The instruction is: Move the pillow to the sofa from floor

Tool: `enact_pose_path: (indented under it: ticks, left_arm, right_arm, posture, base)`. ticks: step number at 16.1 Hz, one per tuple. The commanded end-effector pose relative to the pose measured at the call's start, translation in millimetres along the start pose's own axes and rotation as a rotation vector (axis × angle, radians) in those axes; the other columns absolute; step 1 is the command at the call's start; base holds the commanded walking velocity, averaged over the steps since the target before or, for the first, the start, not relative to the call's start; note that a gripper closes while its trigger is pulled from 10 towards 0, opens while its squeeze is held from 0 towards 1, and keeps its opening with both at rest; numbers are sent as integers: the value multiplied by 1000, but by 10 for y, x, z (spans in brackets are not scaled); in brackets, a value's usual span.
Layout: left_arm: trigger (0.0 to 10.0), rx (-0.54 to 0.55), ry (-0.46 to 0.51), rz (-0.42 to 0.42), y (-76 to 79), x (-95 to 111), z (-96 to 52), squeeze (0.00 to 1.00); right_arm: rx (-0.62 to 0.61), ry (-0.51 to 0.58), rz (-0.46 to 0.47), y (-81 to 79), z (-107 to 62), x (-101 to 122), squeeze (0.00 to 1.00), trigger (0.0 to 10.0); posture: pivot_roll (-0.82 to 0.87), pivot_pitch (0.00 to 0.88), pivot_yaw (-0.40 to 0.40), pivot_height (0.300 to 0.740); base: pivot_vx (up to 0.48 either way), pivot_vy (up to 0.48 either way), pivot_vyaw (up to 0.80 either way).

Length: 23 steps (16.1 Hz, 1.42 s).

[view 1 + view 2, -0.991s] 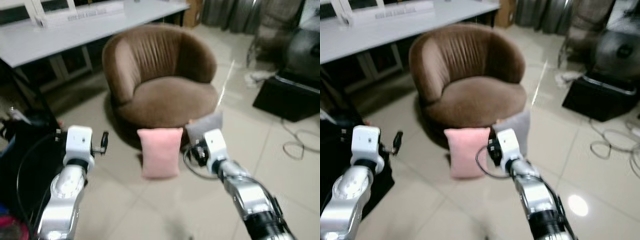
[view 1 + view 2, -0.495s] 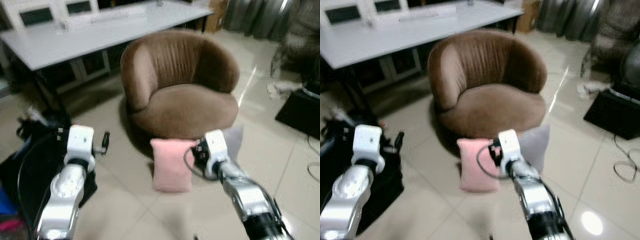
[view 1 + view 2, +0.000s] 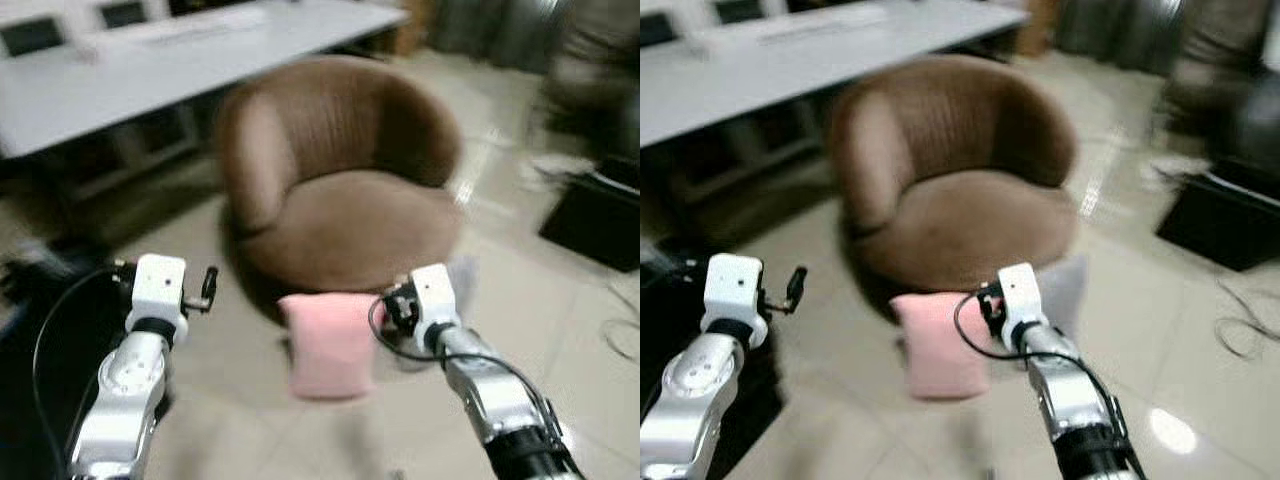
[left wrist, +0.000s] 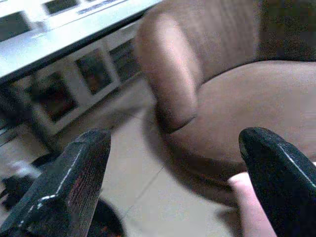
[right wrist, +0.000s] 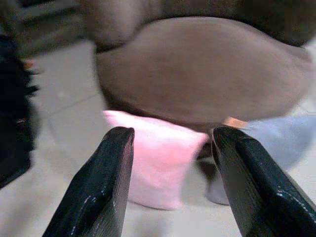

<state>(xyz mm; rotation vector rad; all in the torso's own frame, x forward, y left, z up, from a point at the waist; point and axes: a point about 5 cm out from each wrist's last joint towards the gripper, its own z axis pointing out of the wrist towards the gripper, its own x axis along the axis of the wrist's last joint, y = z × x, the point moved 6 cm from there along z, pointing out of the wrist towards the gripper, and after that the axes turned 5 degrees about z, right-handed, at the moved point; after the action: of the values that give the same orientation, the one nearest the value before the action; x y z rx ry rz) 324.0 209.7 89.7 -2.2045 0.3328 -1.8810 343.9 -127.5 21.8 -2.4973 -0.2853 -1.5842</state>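
Note:
A pink pillow [image 3: 330,342] stands on the tiled floor, leaning against the front of a round brown sofa chair [image 3: 340,175]. A grey pillow [image 3: 458,275] rests beside it, partly behind my right wrist. My right gripper [image 5: 170,182] is open, raised just in front of the pink pillow [image 5: 158,160] and not touching it. My left gripper [image 4: 173,182] is also open and empty, held up to the left of the chair, with the pink pillow's corner [image 4: 252,207] near one finger.
A long white table [image 3: 170,60] stands behind the chair. Dark bags [image 3: 40,300] lie on the floor at the left. A black box [image 3: 595,215] and cables [image 3: 1245,330] are on the floor at the right.
The camera view has shifted and blurred as I move; the chair and pillows now sit further left in the picture. Both grippers stay open and empty.

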Motion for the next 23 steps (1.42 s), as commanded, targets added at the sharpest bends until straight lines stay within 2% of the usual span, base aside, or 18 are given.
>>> enact_pose_path:
  ticks: [1, 19, 23]
  left_arm:
    - [10000, -18, 13, 7, 51, 45, 8, 0]
    - [10000, -20, 14, 9, 62, 48, 24, 0]
    - [10000, -11, -2, 25, 47, 14, 19, 0]
  right_arm:
    - [-28, -1, 2, 84, -5, 3, 0, 10000]
    - [-27, 7, 7, 76, -19, 43, 0, 10000]
    - [-25, 9, 6, 66, -18, 52, 0, 10000]
  posture:
    - [98, 0, 21, 740]
    - [99, 0, 19, 740]
    - [101, 0, 16, 740]
  base:
    - [398, 0, 0]
    - [392, 0, 0]
    - [163, 0, 0]
